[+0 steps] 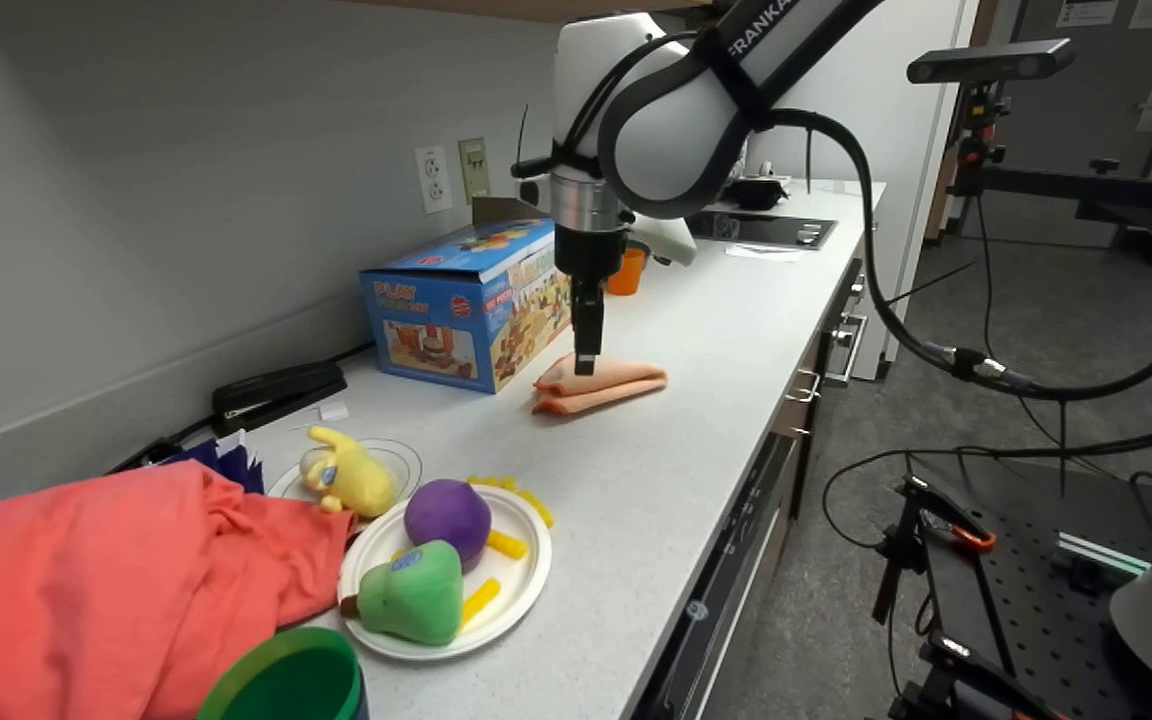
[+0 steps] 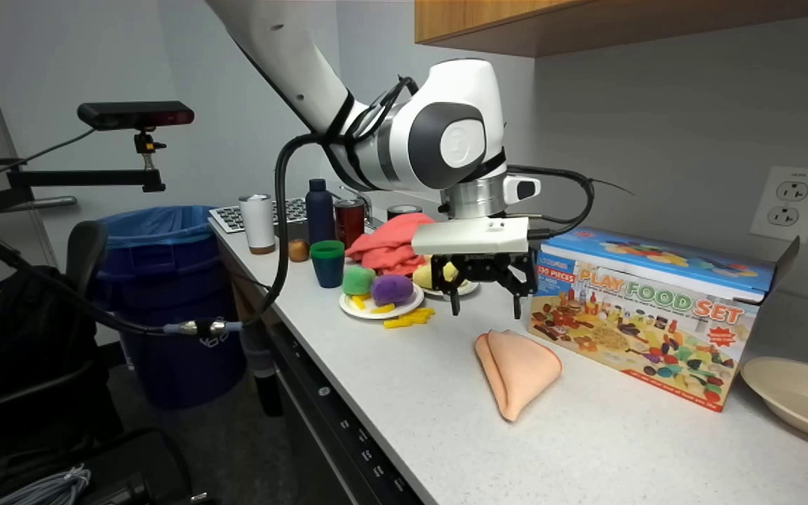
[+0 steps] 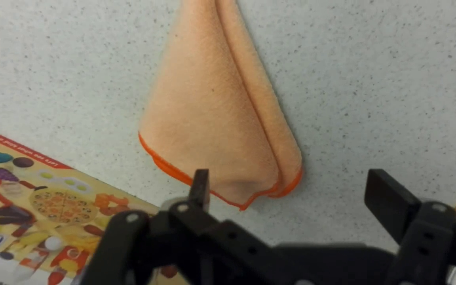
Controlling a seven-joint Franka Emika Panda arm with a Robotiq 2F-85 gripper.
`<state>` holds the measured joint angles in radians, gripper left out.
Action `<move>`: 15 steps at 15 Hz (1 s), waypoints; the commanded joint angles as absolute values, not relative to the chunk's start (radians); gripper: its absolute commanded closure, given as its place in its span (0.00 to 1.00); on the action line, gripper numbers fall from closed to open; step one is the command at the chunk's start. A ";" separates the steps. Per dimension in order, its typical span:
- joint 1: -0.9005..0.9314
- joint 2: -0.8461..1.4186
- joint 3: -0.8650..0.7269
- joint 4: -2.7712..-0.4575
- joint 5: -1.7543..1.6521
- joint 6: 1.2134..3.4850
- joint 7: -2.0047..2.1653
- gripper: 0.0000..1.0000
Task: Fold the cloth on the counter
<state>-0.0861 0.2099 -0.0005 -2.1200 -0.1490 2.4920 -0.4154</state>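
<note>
A peach cloth with an orange edge lies on the counter, folded into a narrow wedge of stacked layers. It shows in both exterior views (image 1: 604,380) (image 2: 522,368) and in the wrist view (image 3: 212,111), where its narrow end runs out at the top. The light speckled counter (image 1: 576,540) shows around it. My gripper (image 2: 486,311) is open and empty above the counter, close to the cloth's wide end and apart from it. In the wrist view the fingers (image 3: 289,186) are spread wide, the left one overlapping the orange edge and the right one over bare counter.
A blue play food box (image 1: 436,345) stands against the wall, close beside the cloth. A plate (image 1: 521,610) holds plush and yellow toy food. A coral cloth (image 1: 106,590) is heaped near a green cup (image 1: 286,680). A beige bowl (image 2: 804,400) sits past the box.
</note>
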 commanded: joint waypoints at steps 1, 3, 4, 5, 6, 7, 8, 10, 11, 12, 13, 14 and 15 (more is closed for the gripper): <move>-0.085 0.140 -0.030 -2.152 -0.188 2.477 -0.387 0.00; -0.088 0.106 -0.041 -2.173 -0.192 2.484 -0.379 0.00; -0.089 0.092 -0.046 -2.181 -0.190 2.486 -0.376 0.00; -0.090 0.074 -0.050 -2.192 -0.183 2.486 -0.375 0.00; -0.089 0.059 -0.054 -2.203 -0.179 2.489 -0.372 0.00; -0.089 0.041 -0.057 -2.216 -0.174 2.491 -0.368 0.00; -0.089 0.027 -0.059 -2.228 -0.172 2.494 -0.361 0.00; -0.086 -0.005 -0.061 -2.259 -0.170 2.503 -0.345 0.00; -0.085 -0.020 -0.061 -2.274 -0.173 2.507 -0.335 0.00; -0.083 -0.036 -0.062 -2.290 -0.179 2.513 -0.321 0.00; -0.083 0.023 -0.061 -2.233 -0.169 2.492 -0.347 0.00; -0.082 0.016 -0.061 -2.240 -0.169 2.492 -0.345 0.00; -0.082 0.016 -0.061 -2.240 -0.169 2.492 -0.345 0.00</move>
<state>-0.0876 0.0167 -0.0563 -2.2418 -0.1694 2.4950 -0.3454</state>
